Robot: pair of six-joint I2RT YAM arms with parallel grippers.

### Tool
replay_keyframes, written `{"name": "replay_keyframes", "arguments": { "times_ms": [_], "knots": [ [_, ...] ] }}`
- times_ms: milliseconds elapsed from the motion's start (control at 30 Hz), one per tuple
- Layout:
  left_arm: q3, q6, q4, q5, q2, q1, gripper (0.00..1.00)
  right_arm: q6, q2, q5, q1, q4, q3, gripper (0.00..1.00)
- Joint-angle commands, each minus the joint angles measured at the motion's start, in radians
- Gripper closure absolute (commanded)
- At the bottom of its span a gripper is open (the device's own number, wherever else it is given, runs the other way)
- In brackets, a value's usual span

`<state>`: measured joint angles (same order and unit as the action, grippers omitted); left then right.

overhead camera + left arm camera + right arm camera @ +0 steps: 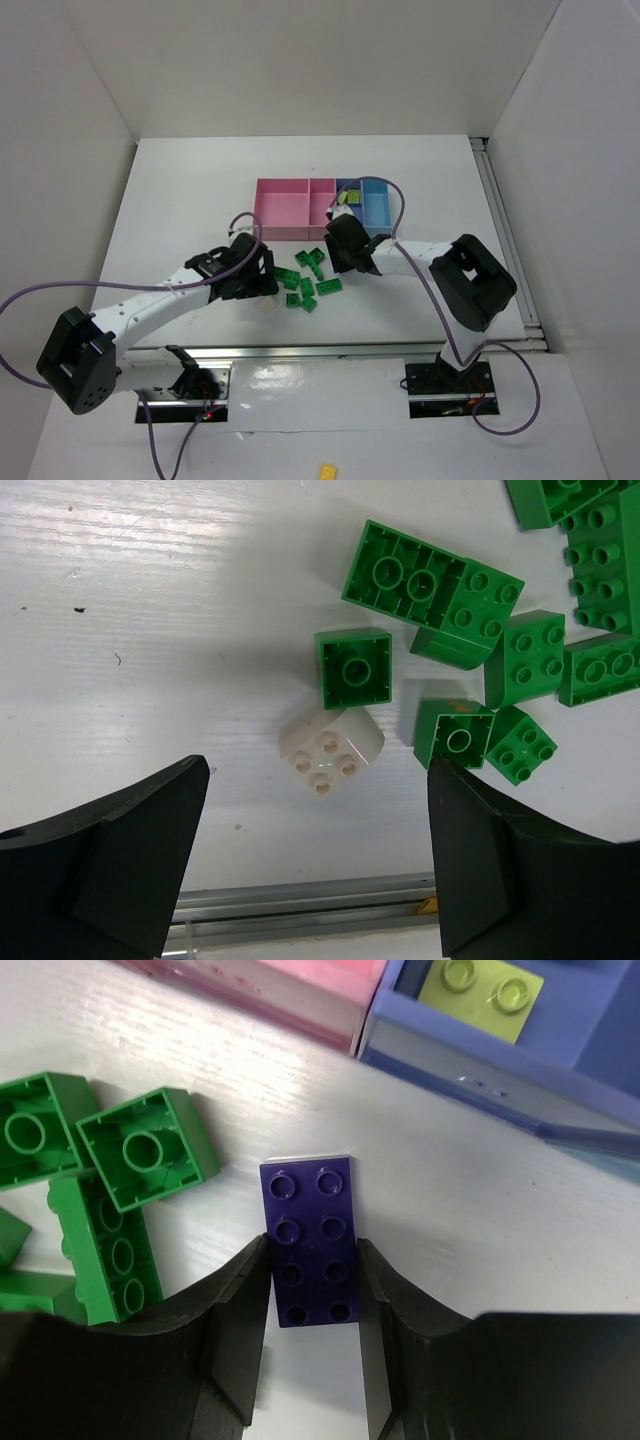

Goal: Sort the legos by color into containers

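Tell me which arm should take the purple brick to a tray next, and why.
Right. The right gripper has its jaws against both long sides of the purple brick, and the trays sit just beyond it. The left gripper hangs open over the white brick, beside the green pile.

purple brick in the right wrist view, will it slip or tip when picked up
Probably stiff: the purple brick looks like hard moulded plastic. Possibly slippery: the right end effector meets only its smooth long sides. Lying flat, studs up, on the table, it would likely slide rather than tip.
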<state>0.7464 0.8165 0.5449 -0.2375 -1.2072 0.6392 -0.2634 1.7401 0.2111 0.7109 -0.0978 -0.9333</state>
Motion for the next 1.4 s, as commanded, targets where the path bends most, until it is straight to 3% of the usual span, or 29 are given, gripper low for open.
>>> {"name": "replay_keyframes", "arguments": {
  "times_ms": [0, 367, 533, 867, 933, 967, 1067, 1367],
  "knots": [
    [0.014, 0.004, -0.020, 0.003, -0.003, 0.005, 0.07, 0.006, -0.089, -0.016, 0.002, 0.012, 0.017, 0.72],
    [0.033, -0.005, -0.020, -0.016, -0.012, 0.005, 0.06, -0.013, -0.361, 0.119, 0.002, -0.114, -0.007, 0.72],
    [0.042, -0.005, -0.011, -0.025, -0.012, 0.005, 0.06, -0.023, -0.320, 0.149, -0.111, -0.138, -0.105, 0.72],
    [0.042, -0.005, -0.011, -0.025, -0.012, 0.005, 0.06, -0.024, -0.090, 0.142, -0.292, -0.095, -0.252, 0.69],
    [0.042, -0.005, -0.011, -0.025, -0.012, 0.005, 0.06, -0.023, -0.050, 0.133, -0.303, -0.095, -0.280, 0.60],
    [0.042, -0.005, -0.002, -0.025, -0.012, 0.005, 0.06, -0.023, -0.050, 0.132, -0.303, -0.105, -0.289, 0.40],
    [0.042, 0.006, 0.010, -0.025, -0.012, 0.014, 0.03, -0.014, -0.069, 0.132, -0.303, -0.105, -0.299, 0.22],
    [-0.002, 0.068, 0.036, -0.056, 0.047, 0.014, 0.06, -0.054, -0.306, 0.135, -0.176, -0.105, -0.124, 0.22]
  ]
}}
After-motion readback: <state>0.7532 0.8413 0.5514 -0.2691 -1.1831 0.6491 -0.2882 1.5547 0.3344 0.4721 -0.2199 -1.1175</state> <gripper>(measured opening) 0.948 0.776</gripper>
